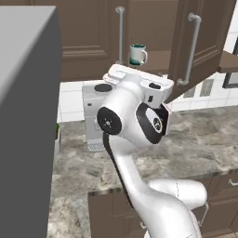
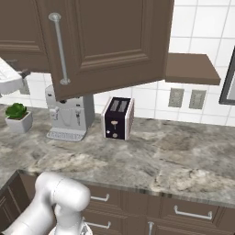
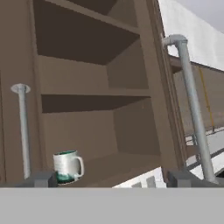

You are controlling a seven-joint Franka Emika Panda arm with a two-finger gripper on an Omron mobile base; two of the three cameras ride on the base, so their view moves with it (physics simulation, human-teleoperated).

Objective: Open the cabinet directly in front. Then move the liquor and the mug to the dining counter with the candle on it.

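The cabinet (image 1: 153, 28) has its right door (image 2: 110, 41) only partly open and its left door (image 1: 88, 28) closed. The white mug (image 3: 68, 166) with a teal inside stands at the left of the bottom shelf, handle to the right, and shows as well in the left base view (image 1: 137, 54). My gripper (image 3: 111, 179) is open and empty, a short way in front of the opening and just below the shelf. One fingertip (image 3: 41, 178) is beneath the mug and the other is by the open door's handle (image 3: 192, 109). The shelves above are bare. The liquor, candle and dining counter are out of view.
A marbled counter (image 2: 174, 156) runs under the cabinet. On it stand a coffee machine (image 2: 69, 114), a dark toaster (image 2: 118, 118) and a small potted plant (image 2: 18, 117). A tall grey block (image 1: 28, 116) fills the left side. The open door juts out over the counter.
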